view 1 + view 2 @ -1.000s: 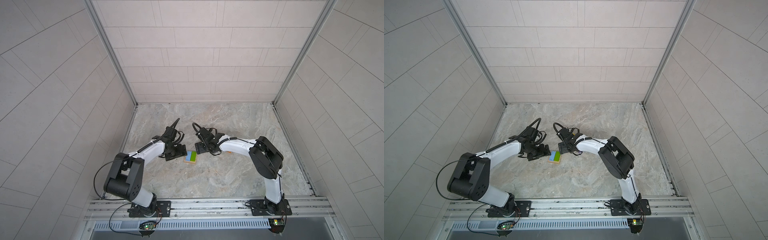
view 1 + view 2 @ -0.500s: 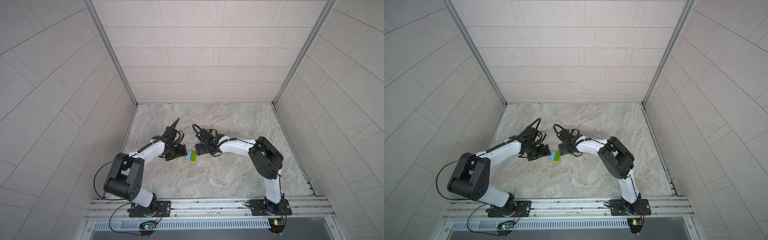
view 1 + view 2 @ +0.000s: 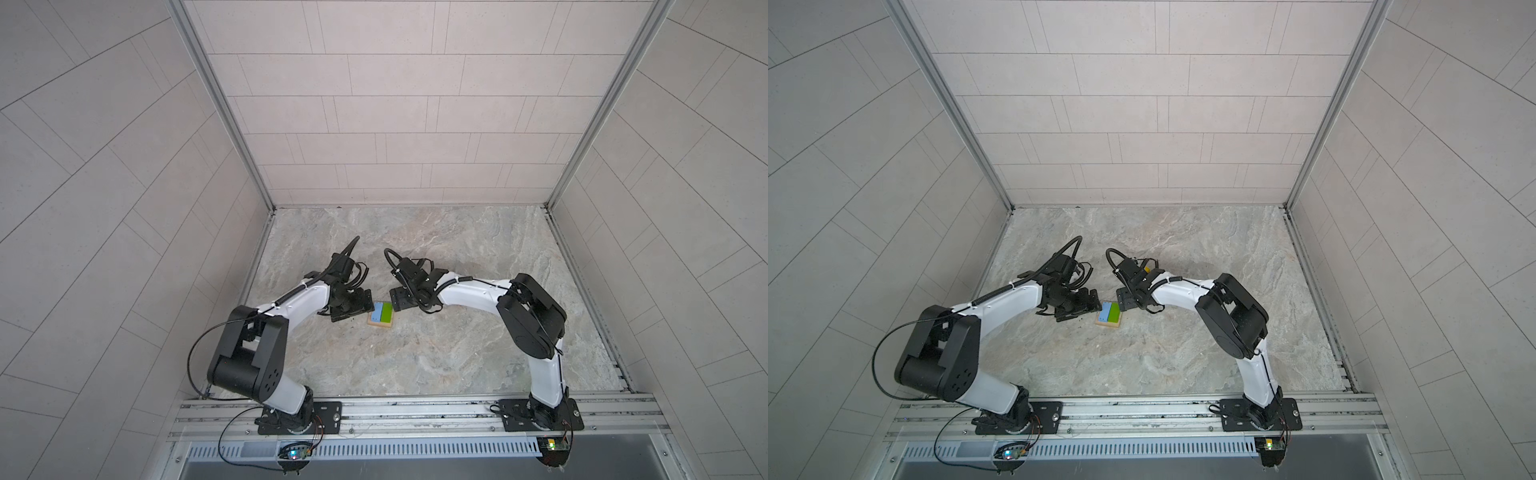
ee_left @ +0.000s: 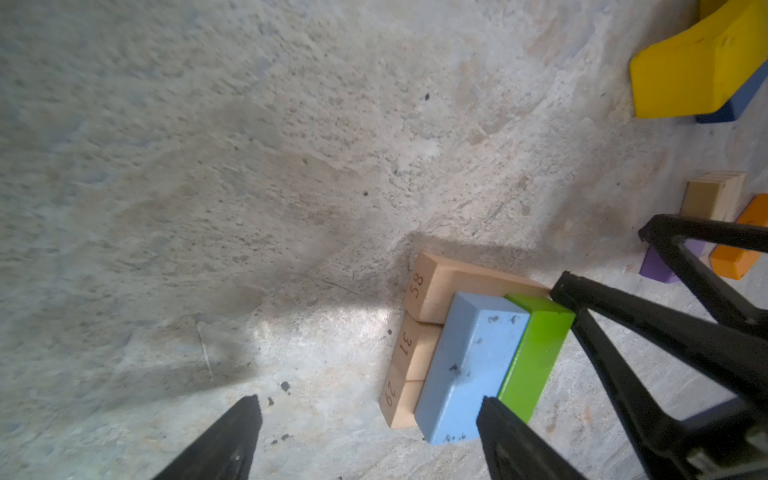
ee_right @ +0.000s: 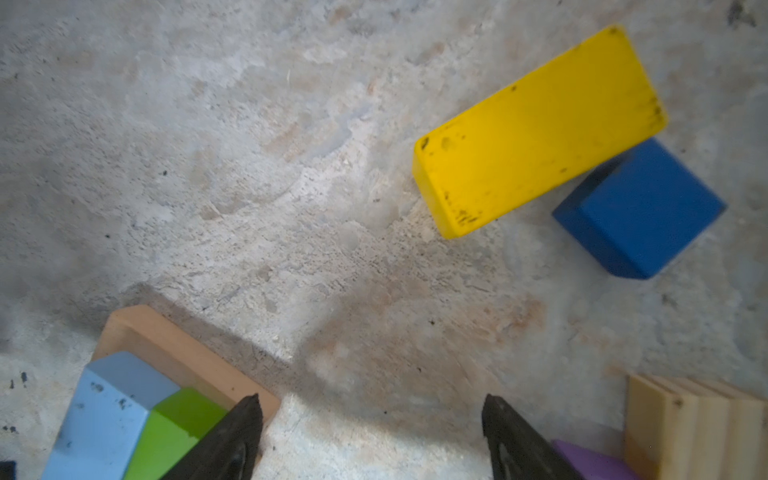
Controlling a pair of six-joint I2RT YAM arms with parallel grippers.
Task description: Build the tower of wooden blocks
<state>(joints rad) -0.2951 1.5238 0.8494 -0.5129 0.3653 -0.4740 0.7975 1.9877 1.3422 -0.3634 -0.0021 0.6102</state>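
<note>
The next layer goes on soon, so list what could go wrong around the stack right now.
1. The open right pincer has a fingertip right at the end of the green wooden bar; a careless swing may shove it off the tan wooden bars.
2. The yellow wooden bar leans tilted on the dark-blue wooden cube; grasped like that, it may slip or twist.
</note>
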